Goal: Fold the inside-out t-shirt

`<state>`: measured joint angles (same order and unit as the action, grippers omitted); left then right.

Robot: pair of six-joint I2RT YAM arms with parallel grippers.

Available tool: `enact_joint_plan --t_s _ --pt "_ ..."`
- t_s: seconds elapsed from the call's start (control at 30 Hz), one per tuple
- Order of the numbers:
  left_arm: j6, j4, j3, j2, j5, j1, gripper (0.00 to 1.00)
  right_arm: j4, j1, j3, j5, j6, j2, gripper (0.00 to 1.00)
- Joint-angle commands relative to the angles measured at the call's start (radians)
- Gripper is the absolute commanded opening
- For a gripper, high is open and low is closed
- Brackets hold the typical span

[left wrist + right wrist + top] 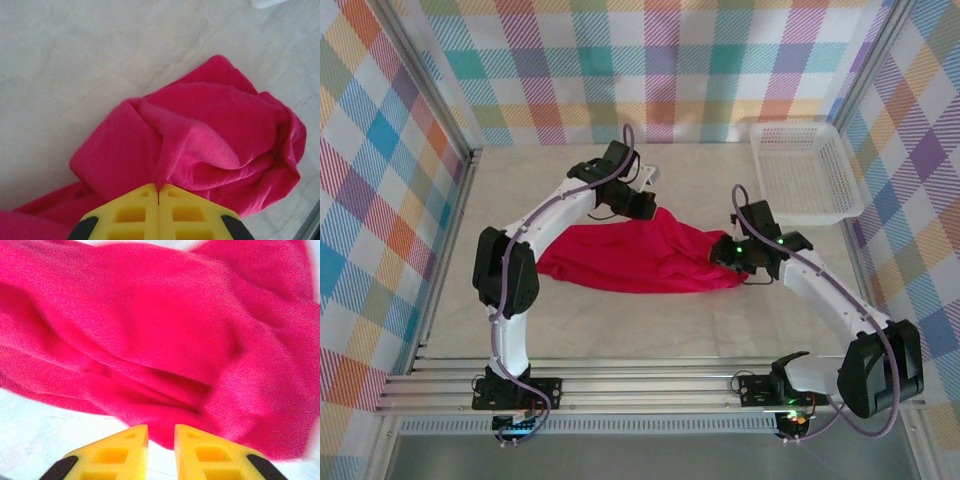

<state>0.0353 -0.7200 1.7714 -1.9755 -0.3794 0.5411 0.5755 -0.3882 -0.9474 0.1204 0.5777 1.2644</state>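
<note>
t-shirt [620,262] lying mid-table [520,190], left gripper [645,208] at t-shirt's far edge, right gripper [722,256] at its right end, basket [805,170] behind and right of it, apart

Pale table [620,330] bears red t-shirt [630,255] and white basket [805,170].

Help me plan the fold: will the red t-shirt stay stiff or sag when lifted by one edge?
Likely floppy: the t-shirt lies bunched in soft folds and tents toward the shut left gripper. Pushed, it would probably wrinkle rather than slide whole.
</note>
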Motion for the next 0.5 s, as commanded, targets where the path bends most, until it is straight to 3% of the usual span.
enact_joint_plan --t_s 0.0,0.27,0.47 --pt "0.044 0.024 -0.017 0.063 -0.033 0.011 0.00 -0.122 -0.039 -0.086 0.068 0.058 0.132 0.15" --pt "0.059 0.007 0.001 0.105 -0.030 0.012 0.00 -0.283 -0.104 -0.235 0.114 0.166 0.434 0.04" --pt "0.052 -0.017 0.010 0.176 -0.021 0.011 0.00 -0.203 -0.101 -0.313 -0.113 0.175 0.529 0.01"
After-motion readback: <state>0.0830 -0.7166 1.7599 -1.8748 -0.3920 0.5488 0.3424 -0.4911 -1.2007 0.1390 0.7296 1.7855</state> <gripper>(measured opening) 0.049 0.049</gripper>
